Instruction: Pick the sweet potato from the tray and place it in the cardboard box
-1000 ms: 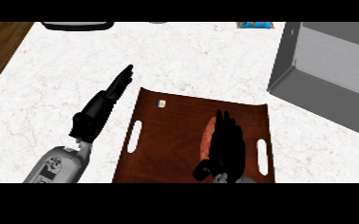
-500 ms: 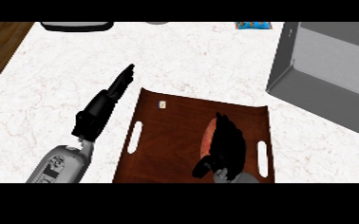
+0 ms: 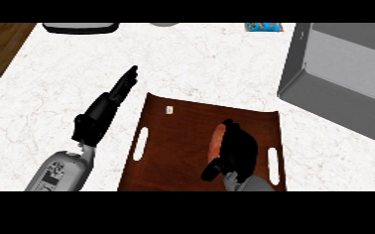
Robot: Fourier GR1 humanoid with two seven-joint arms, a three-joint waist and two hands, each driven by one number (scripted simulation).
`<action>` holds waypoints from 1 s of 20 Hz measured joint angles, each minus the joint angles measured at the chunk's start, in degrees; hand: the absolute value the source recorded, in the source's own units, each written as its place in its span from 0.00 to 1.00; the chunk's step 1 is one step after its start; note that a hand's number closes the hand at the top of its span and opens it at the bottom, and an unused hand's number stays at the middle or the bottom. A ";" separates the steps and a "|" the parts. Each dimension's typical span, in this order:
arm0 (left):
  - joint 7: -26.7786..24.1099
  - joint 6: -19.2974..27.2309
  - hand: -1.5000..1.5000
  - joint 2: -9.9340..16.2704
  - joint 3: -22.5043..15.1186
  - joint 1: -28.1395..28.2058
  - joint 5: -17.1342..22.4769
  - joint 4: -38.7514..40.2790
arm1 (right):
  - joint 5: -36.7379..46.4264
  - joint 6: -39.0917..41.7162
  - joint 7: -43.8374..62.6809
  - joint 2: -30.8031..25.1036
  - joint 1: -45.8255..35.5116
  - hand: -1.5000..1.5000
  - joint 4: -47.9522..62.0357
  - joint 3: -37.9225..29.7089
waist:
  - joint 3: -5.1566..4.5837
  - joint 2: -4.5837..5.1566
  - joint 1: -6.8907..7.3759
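The brown tray [image 3: 183,148] lies flat on the white marbled counter [image 3: 183,59], with 2 slot handles, one near its left edge and one near its right edge, and a small pale tag near its upper left corner. On the right half of the tray lies the sweet potato [image 3: 217,140], a reddish-orange shape lying lengthwise, of which only the left side shows. The right hand [image 3: 236,151] comes up from the lower edge over the right half of the tray and covers most of the sweet potato; its fingers bend down round the vegetable and its thumb shows low at the left, so the hand looks closed round it, though whether the sweet potato is lifted off the tray cannot be told. The left hand [image 3: 110,104] is just left of the tray, over the bare counter, its fingers straight and together, pointing up and to the right toward the tray's upper left corner, touching nothing. The cardboard box [image 3: 333,74], which shows grey, stands to the upper right of the tray, well apart from the sweet potato, with its opening facing up. Far above the tray, along the counter's back edge, are a dark flat object [image 3: 81,28] at the left and a blue packet [image 3: 264,27] toward the right.
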 measured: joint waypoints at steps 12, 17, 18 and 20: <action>0.54 -0.28 0.50 -1.10 0.75 0.44 -1.19 -0.45 | -5.82 2.48 -28.53 -24.27 -3.56 1.00 -0.98 -12.02 | 0.41 0.80 -0.14; 0.50 -1.17 0.50 -1.58 1.47 0.68 -1.74 -0.34 | -4.86 3.12 -31.35 -29.06 -4.09 1.00 -6.93 -16.23 | 0.38 0.78 -0.37; 0.99 -1.23 0.50 -1.63 1.52 0.83 -1.89 -0.65 | -5.31 3.99 -31.39 -30.03 -3.68 1.00 -9.52 -17.16 | 0.38 0.75 -0.46; 1.52 -0.87 0.50 -2.17 1.45 0.41 -2.62 -0.51 | -6.16 7.02 -29.93 -31.21 -3.28 1.00 -15.97 -18.12 | 0.36 0.67 -0.72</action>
